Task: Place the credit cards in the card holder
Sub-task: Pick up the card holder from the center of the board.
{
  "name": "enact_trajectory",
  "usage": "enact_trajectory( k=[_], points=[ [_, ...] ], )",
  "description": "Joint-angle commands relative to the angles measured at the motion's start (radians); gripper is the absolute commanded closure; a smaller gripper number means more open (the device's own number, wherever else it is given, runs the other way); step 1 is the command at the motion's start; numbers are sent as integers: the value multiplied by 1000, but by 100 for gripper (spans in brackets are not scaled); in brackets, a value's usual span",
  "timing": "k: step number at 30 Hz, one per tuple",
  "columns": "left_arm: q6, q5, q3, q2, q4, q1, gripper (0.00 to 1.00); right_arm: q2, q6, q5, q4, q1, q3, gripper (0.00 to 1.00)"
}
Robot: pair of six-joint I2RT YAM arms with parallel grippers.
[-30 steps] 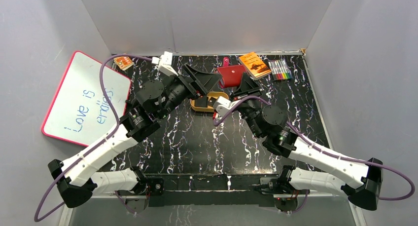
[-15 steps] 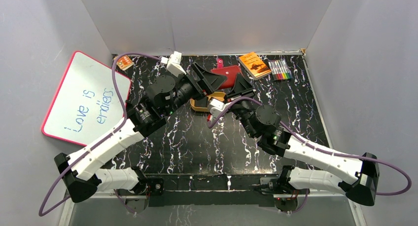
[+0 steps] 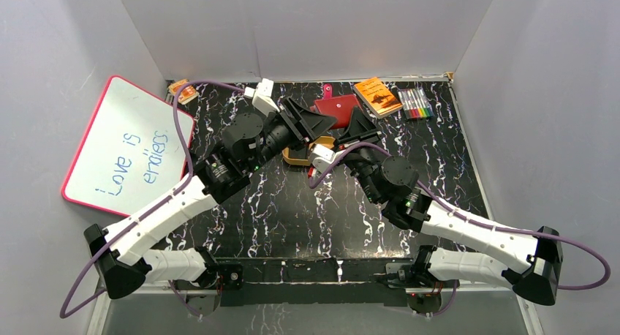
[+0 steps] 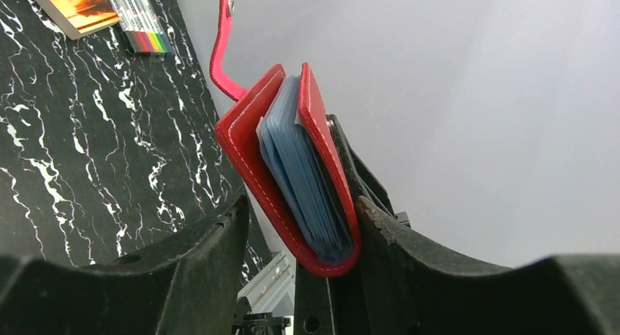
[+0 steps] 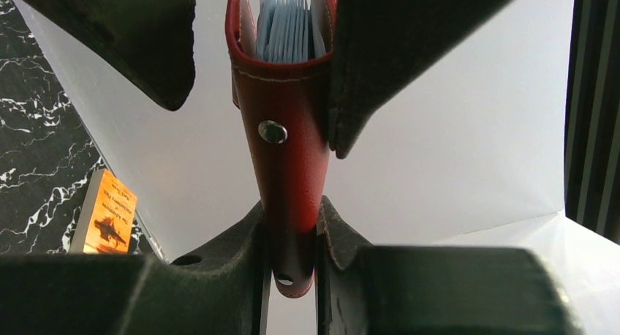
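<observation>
The small red leather-like folding card holder [image 5: 289, 159] is clear of the black white-veined table [image 3: 292, 211], suspended between the two grippers.

Right gripper [image 5: 291, 209]: the jaws are pressed together on the lower end of the card holder, with one finger [image 5: 241, 254] against each side of the red cover. The metal snap stud [image 5: 273, 132] sits just beyond these fingertips.

Left gripper [image 4: 301, 203]: the jaws are spread around the opposite end of the card holder. One finger [image 4: 409, 254] touches a cover. The right wrist view shows a gap between the other finger and the cover.

The covers are slightly parted, and the grey-blue clear pockets [image 4: 303, 159] show between them. The red strap tab [image 4: 221, 35] extends away from the left jaws.

A tan oval dish [image 3: 296, 157] lies on the table just on the near side of both sets of jaws. An orange booklet [image 3: 378, 95] and a row of coloured markers [image 3: 414, 102] lie beyond the right jaws.
</observation>
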Motion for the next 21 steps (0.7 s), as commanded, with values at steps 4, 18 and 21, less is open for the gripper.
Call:
enact_trajectory(
  k=[4,18,21],
  points=[
    [-5,33,-5,2,55,2,49,-25,-7,0,118,7,24,100],
    [48,-96,-56,-73,26,7,100,-92,327,-134,-374,46,192,25],
    [99,-167,-57,-125,-39,27,100,-79,445,-201,-552,46,275,12]
  ],
)
